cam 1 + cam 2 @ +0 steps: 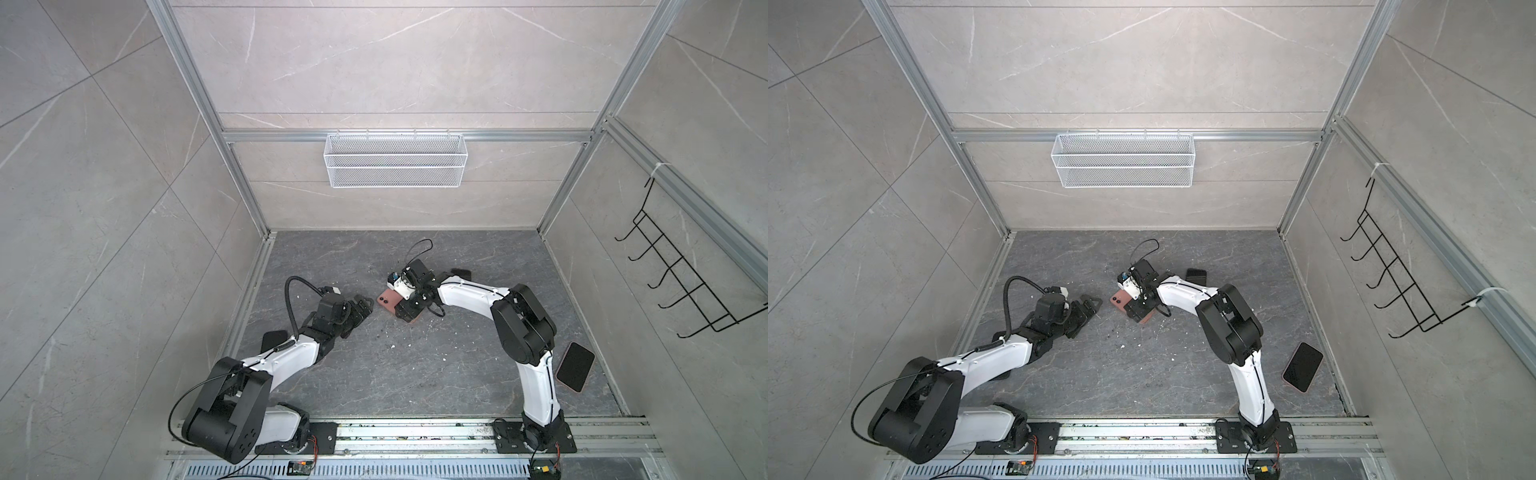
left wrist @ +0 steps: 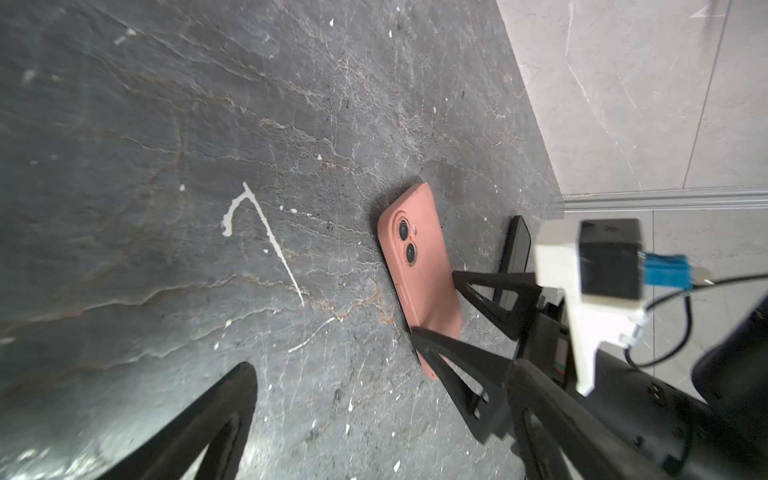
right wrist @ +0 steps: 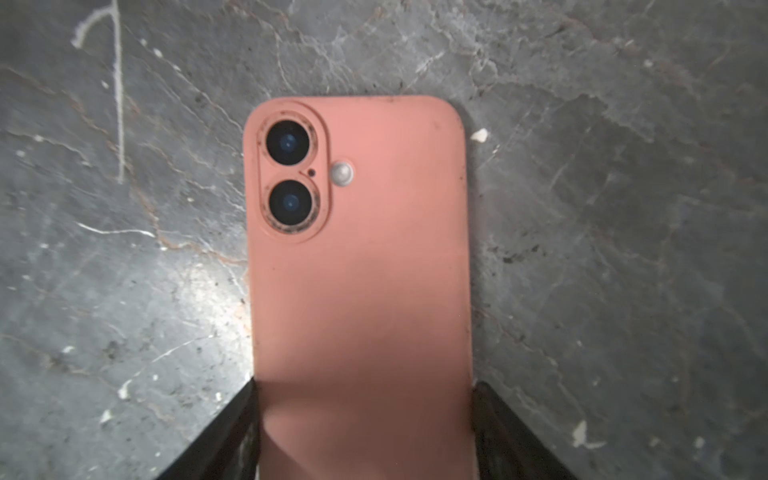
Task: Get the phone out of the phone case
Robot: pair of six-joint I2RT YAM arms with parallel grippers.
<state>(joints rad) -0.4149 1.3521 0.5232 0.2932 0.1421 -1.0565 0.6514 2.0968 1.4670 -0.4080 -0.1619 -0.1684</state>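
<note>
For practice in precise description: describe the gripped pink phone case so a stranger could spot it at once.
On the dark grey stone floor, look near the middle, where the black fingers of the right gripper grip a flat rectangle. That is the salmon-pink matte phone case, back up, two round lenses showing; the black-screened phone by the right wall lies face up.
</note>
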